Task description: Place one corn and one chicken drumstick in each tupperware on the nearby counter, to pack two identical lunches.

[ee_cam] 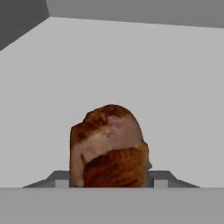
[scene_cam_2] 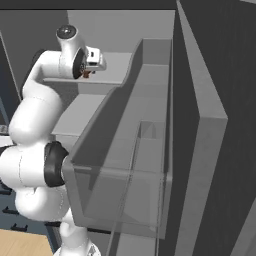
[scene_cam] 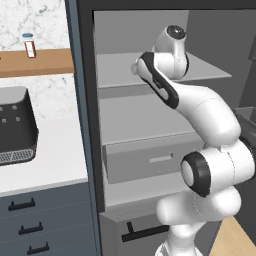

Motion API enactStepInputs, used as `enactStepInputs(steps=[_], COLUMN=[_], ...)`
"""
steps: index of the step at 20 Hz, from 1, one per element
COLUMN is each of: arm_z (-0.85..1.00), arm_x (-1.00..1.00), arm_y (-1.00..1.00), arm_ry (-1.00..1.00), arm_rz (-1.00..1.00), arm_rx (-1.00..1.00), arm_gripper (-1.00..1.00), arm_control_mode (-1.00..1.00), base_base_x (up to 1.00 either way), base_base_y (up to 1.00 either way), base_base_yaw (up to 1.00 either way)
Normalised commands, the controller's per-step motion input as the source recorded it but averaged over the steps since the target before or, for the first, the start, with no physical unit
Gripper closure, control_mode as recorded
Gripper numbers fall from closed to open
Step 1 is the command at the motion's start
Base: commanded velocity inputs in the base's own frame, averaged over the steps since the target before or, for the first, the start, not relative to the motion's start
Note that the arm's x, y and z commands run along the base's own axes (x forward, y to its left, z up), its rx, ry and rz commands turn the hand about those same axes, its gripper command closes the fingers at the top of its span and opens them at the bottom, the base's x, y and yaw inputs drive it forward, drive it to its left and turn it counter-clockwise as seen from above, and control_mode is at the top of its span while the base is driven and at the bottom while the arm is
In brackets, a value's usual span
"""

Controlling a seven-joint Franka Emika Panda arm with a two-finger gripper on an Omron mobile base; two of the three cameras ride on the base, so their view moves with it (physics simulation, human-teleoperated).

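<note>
Gripper point(scene_cam_2: 88, 73) clasps chicken drumstick point(ee_cam: 109, 146) over shelf point(ee_cam: 131, 65).

- I'm driving in a kitchen: white counter point(scene_cam: 55, 160) over blue-grey drawers point(scene_cam: 35, 225) with black handles.
- Marble-look wall and wooden shelf point(scene_cam: 37, 62) (small jar on it).
- Open fridge shelves point(scene_cam: 150, 120) ahead.

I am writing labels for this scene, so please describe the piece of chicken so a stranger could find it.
Look into the open fridge, at its upper shelf. The chicken drumstick sits there between the fingers of the gripper. It is a stubby reddish-brown lump with a paler patch, against plain grey.
</note>
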Motion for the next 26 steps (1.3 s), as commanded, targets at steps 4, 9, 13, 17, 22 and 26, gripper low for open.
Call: enactStepInputs(steps=[4, 9, 13, 17, 22, 26], arm_z=[0.05, 0.03, -0.05, -0.27, -0.37, -0.46], arm_x=[-1.00, -1.00, -1.00, -1.00, -1.00, -1.00], arm_y=[-0.35, -0.43, -0.34, -0.33, -0.11, -0.01], arm_ry=[-0.10, -0.02, 0.00, 0.00, 0.00, 0.00], arm_rz=[-0.05, -0.04, -0.06, -0.06, -0.06, -0.05], arm_rx=[0.00, 0.00, 0.00, 0.00, 0.00, 0.00], arm_gripper=[1.00, 1.00, 1.00, 1.00, 1.00, 1.00], arm_control_mode=[-1.00, -1.00, -1.00, -1.00, -1.00, -1.00], base_base_x=[0.00, 0.00, 0.00, 0.00, 0.00, 0.00], base_base_y=[0.00, 0.00, 0.00, 0.00, 0.00, 0.00], base_base_yaw=[0.00, 0.00, 0.00, 0.00, 0.00, 0.00])
